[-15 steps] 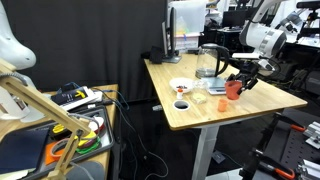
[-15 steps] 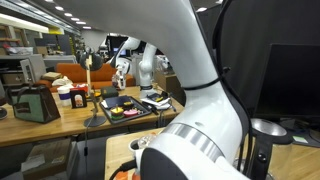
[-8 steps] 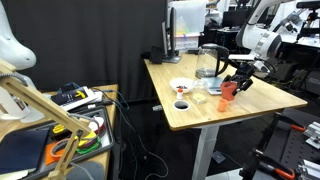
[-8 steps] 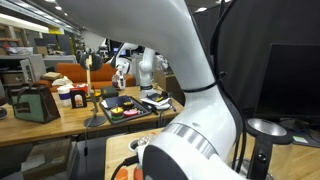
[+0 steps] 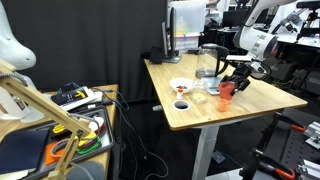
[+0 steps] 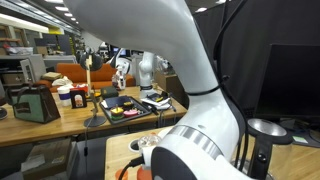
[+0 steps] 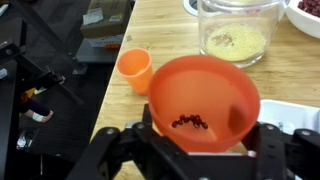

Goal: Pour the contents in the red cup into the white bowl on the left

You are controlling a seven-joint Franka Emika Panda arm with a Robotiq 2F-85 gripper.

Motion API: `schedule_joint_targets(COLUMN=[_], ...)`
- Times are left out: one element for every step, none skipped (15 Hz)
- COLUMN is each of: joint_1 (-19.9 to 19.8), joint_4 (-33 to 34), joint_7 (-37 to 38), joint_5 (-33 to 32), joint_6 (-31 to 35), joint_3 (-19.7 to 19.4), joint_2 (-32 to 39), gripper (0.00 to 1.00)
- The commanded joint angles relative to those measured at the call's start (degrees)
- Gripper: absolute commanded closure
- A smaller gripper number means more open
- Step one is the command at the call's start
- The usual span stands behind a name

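Orange-red, tapered, handleless plastic: the red cup [image 7: 203, 95] fills the middle of the wrist view, mouth open to the camera. A small cluster of dark bits [image 7: 190, 123] lies on its floor; too blurred to say what they are. The black Robotiq gripper [image 7: 200, 142] has its jaws opening on both sides of the cup's wall. Its fingers [image 7: 118, 150] are only partly seen, cut by the lower edge and hidden behind the rim.

In an exterior view the gripper [image 5: 230, 88] holds the red cup [image 5: 226, 96] roughly upright over the light wooden tabletop [image 5: 255, 105]. Cannot tell whether the base touches the wood. The wide shallow round white bowl [image 5: 181, 85] sits well apart from the cup, nearer the table's middle, with something red inside. A small white-ringed cable hole with dark inside [image 5: 181, 103] lies near the bowl, and a tall clear glass pitcher [image 5: 208, 62] stands behind.

Wrist view, beyond the cup: a clear glass tumbler [image 7: 238, 30] with pale yellowish crumbs, its top cut off, and a small orange cup [image 7: 134, 68] on the wood.

In the remaining exterior view the white robot arm casing [image 6: 170, 80] blocks much of the work table; bowl and jaws are hidden there, and orange-red cup shapes show at the bottom edge.
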Motion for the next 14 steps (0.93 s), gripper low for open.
schedule_joint_targets(joint_1=[-0.47,-0.44,-0.40,-0.43,-0.62,-0.55,0.42,0.35,0.31,0.30,0.31,0.31,0.31,0.31], joint_4=[1.06,1.01,0.95,0.80,0.51,0.11,0.90,0.89,0.82,0.77,0.71,0.63,0.59,0.59], joint_7=[-1.77,-2.01,-2.22,-2.47,-2.95,-3.72,-2.09,-2.35,-2.35,-2.37,-2.40,-2.47,-2.52,-2.53], joint_5=[0.50,0.30,0.20,0.09,0.21,-0.33,0.11,0.01,-0.04,-0.05,-0.05,-0.05,-0.05,-0.05], joint_6=[-2.81,-3.09,-3.34,-3.93,-4.71,-5.36,-3.32,-4.00,-4.23,-4.26,-4.27,-4.27,-4.27,-4.27], joint_3=[-0.31,-0.39,-0.51,-0.64,-0.76,-1.02,-1.10,-1.28,-1.37,-1.40,-1.40,-1.40,-1.40,-1.40], joint_2=[0.12,-0.10,-0.31,-0.74,-1.56,-2.76,-0.52,-1.21,-1.75,-1.98,-2.00,-1.99,-1.99,-1.99], gripper=[0.00,0.00,0.00,0.00,0.00,0.00,0.00,0.00,0.00,0.00,0.00,0.00,0.00,0.00])
